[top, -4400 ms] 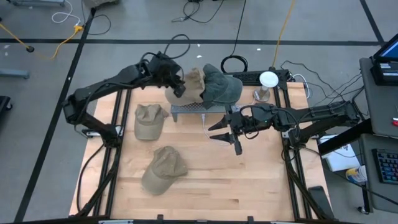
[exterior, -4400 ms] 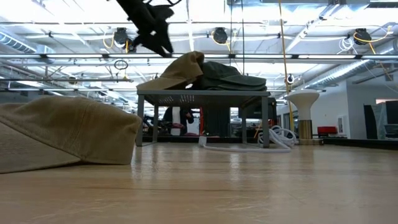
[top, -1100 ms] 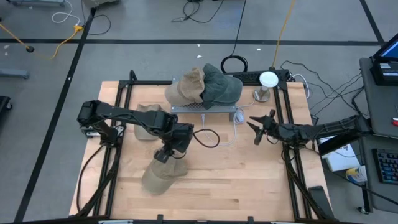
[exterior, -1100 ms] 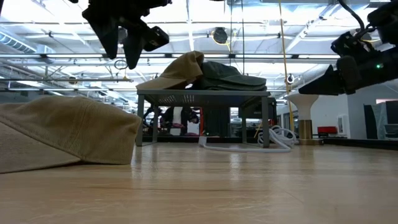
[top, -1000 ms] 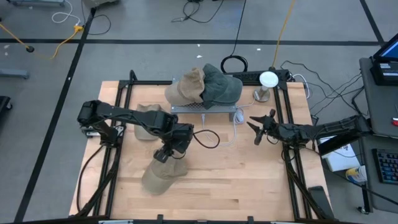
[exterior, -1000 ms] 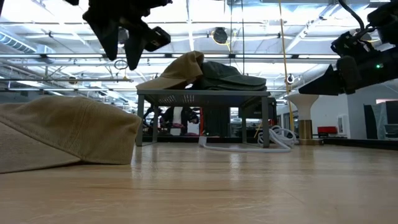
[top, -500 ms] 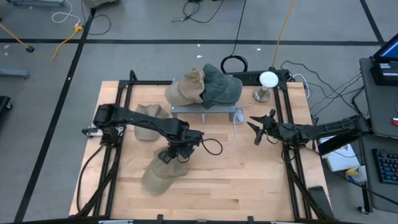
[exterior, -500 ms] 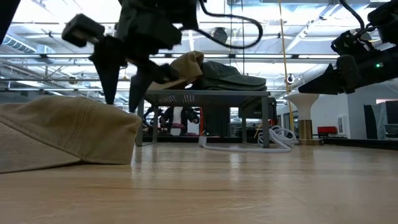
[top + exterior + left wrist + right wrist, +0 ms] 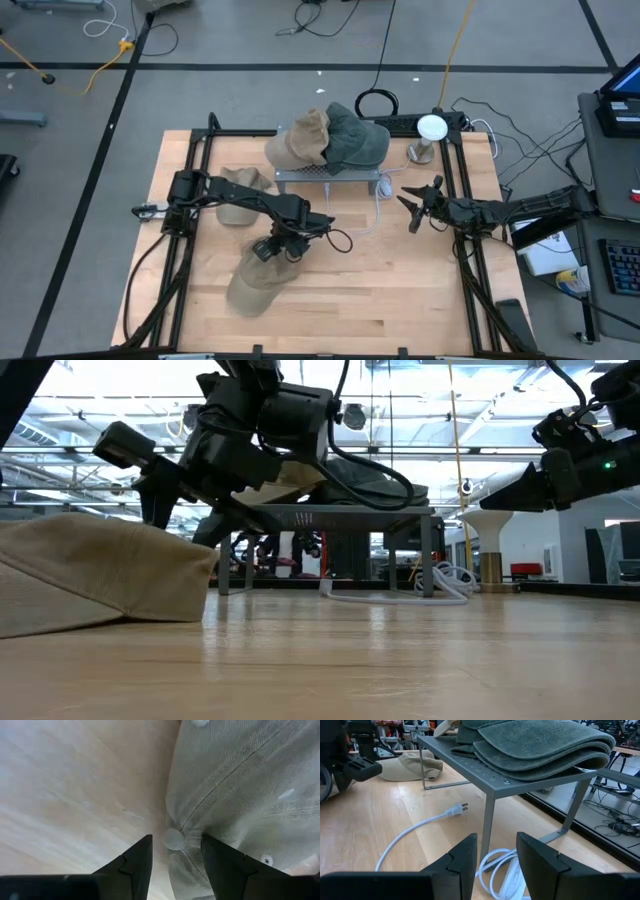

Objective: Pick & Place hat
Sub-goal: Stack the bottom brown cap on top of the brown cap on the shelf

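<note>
Left gripper [image 9: 272,249], jaws spread, straddles the crown edge of the tan hat [image 9: 256,281] on the table [image 9: 400,290], positioned to pinch it. Right gripper [image 9: 412,205] waits aside, jaws spread.

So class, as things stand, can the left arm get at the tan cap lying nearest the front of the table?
Probably yes. The left gripper hangs with fingers open directly over that tan cap, nothing between them.

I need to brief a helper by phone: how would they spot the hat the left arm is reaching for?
Start at the grey metal rack at the table's back. The tan cap lies alone nearest the front edge, under the left hand; the other loose tan cap lies beside the rack.
</note>
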